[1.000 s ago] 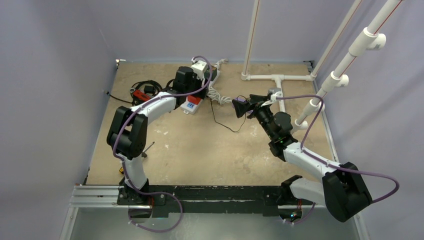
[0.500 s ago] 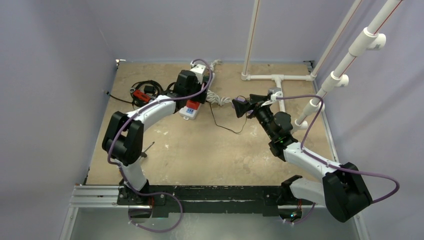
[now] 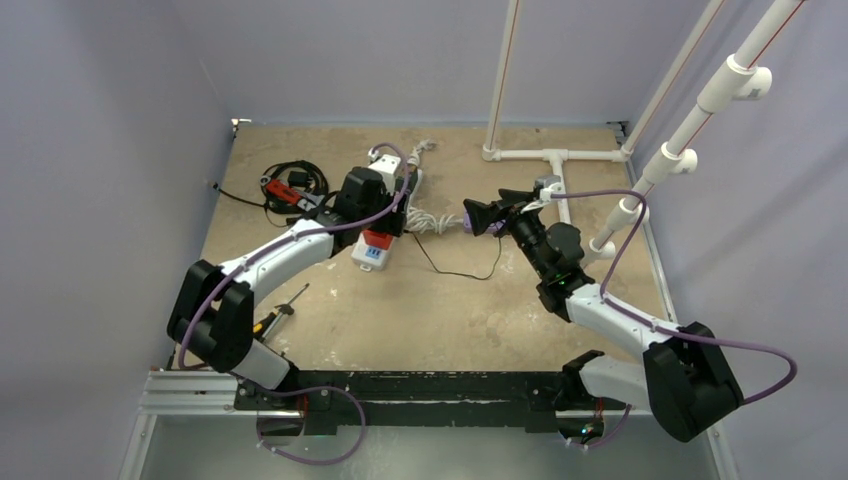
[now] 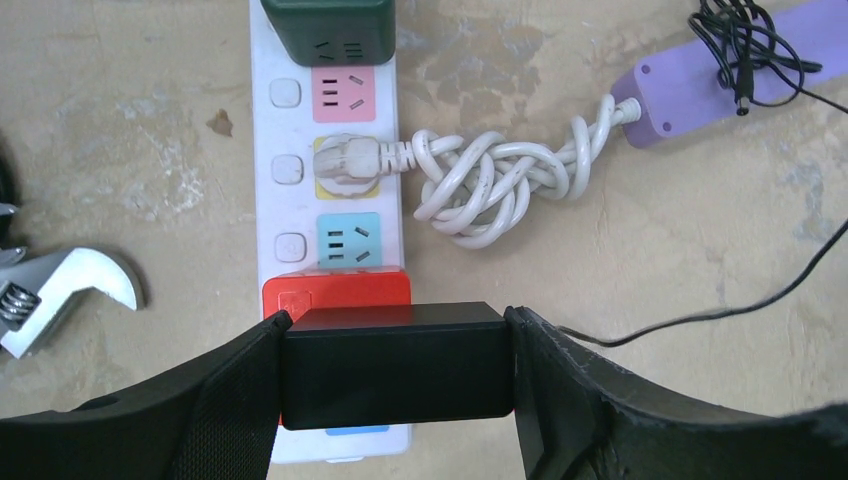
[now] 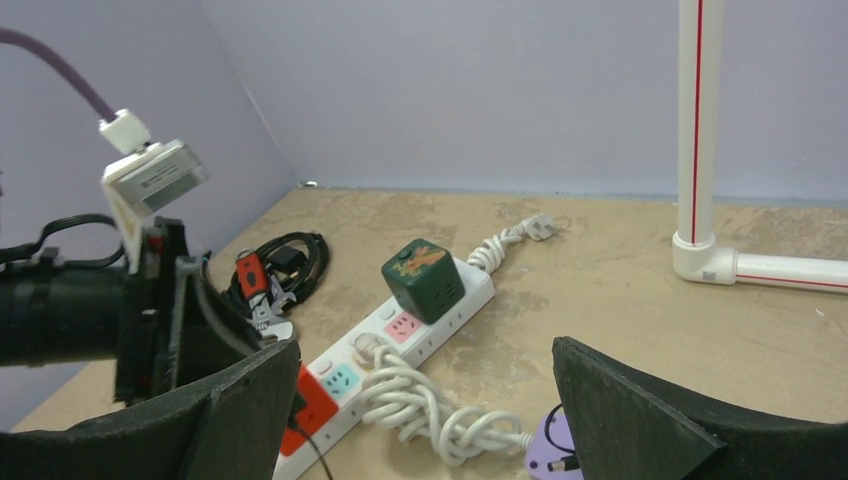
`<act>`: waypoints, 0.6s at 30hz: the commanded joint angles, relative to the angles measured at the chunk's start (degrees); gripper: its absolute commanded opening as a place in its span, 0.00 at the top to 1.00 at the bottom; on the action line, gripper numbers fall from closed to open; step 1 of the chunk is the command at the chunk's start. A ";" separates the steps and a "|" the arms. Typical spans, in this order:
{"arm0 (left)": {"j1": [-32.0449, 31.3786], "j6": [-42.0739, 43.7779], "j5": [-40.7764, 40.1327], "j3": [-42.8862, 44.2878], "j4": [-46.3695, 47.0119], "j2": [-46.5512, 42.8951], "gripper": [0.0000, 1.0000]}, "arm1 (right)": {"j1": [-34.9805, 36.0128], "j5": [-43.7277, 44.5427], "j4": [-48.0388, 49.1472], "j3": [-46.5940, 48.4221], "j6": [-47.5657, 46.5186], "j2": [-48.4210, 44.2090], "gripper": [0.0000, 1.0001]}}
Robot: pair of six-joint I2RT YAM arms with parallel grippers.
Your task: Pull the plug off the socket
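Note:
The long white power strip (image 4: 285,130) lies lengthways on the table and also shows in the top view (image 3: 371,256) and the right wrist view (image 5: 470,295). My left gripper (image 4: 397,370) is shut on a black plug block (image 4: 397,360) over the strip's red end section (image 4: 335,292). I cannot tell if the block is still seated. A white plug (image 4: 345,160) sits in the yellow outlet, and a green cube adapter (image 4: 328,30) sits further along. My right gripper (image 5: 422,348) is open and empty above the knotted white cord (image 5: 430,410).
A flat purple bar (image 4: 700,85) lies right of the strip at the end of the knotted cord. A thin black cable (image 4: 700,315) runs across the table. A wrench (image 4: 60,290) and a coil of black cable (image 5: 290,260) lie to the left. White pipes (image 5: 695,120) stand at the back right.
My left arm has drawn back toward the near side with the black block in its grip. The power strip has slid the same way with it. The right arm has hardly moved.

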 commanded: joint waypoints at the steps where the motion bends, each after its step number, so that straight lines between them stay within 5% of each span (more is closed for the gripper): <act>1: -1.76 -3.75 2.84 -4.94 -3.76 -6.02 0.57 | 0.17 -1.48 0.90 2.42 -1.25 0.86 0.01; 14: -9.29 -7.03 3.03 -15.71 -6.92 -17.81 0.53 | 0.25 -2.24 1.19 2.51 -1.08 1.79 0.01; 16: -10.12 -7.13 2.93 -15.39 -7.00 -18.11 0.42 | 0.26 -2.36 1.19 2.50 -1.12 1.64 0.01; 18: -10.42 -7.18 3.22 -14.85 -6.87 -18.92 0.21 | 0.24 -2.57 1.07 2.51 -1.39 1.44 0.01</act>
